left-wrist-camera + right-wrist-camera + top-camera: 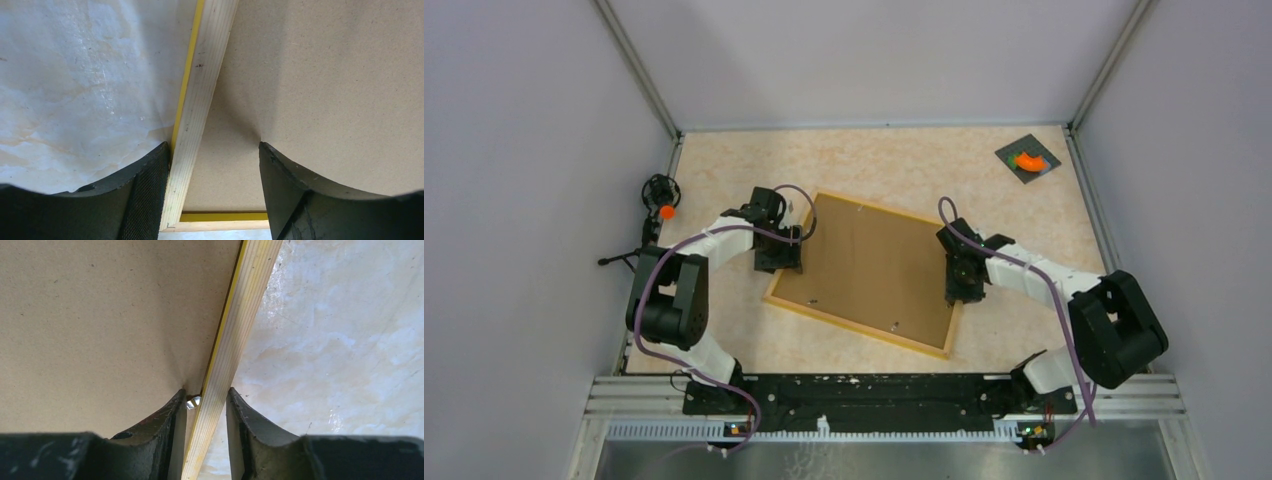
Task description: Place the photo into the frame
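Observation:
The frame lies face down on the table, with a plain brown backing board filling it. The photo is hidden. My left gripper is at the frame's left edge. In the left wrist view it is open wide, one finger outside the pale wooden rail and the other over the board. My right gripper is at the frame's right edge. In the right wrist view it is narrowly open astride the rail, next to a small metal tab.
A grey tile with an orange object lies at the back right. A black device with an orange ball stands by the left wall. Enclosure walls surround the table on three sides.

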### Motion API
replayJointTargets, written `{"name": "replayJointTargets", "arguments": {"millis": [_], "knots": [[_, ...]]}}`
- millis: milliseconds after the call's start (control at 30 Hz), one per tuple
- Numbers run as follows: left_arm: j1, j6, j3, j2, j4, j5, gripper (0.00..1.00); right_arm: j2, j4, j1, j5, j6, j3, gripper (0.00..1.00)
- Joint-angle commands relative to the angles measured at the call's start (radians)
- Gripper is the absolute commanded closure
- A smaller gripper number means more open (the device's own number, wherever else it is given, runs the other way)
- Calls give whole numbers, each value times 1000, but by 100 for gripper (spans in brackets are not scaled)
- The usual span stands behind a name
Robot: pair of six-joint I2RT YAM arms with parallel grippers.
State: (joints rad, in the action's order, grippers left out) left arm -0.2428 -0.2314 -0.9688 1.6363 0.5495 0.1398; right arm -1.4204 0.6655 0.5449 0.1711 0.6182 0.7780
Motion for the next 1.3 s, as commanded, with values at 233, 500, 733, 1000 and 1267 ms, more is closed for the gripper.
{"name": "replayJointTargets", "arguments": {"millis": [233, 500, 733, 1000, 1267], "knots": [[-12, -16, 12, -33, -18, 107, 32, -43, -106, 15, -80, -14, 17, 97], [-13, -17, 13, -31, -19, 109, 32, -35, -104, 13, -65, -20, 17, 100], [-11, -17, 14, -26, -15, 100, 32, -9, -205, -60, -193, -35, -9, 62], [-12, -82, 13, -9, 19, 76, 29, -20, -317, -120, -303, -47, 30, 28], [-12, -323, 274, -190, -105, 324, 29, -320, -325, -127, -274, -174, 311, 18]]}}
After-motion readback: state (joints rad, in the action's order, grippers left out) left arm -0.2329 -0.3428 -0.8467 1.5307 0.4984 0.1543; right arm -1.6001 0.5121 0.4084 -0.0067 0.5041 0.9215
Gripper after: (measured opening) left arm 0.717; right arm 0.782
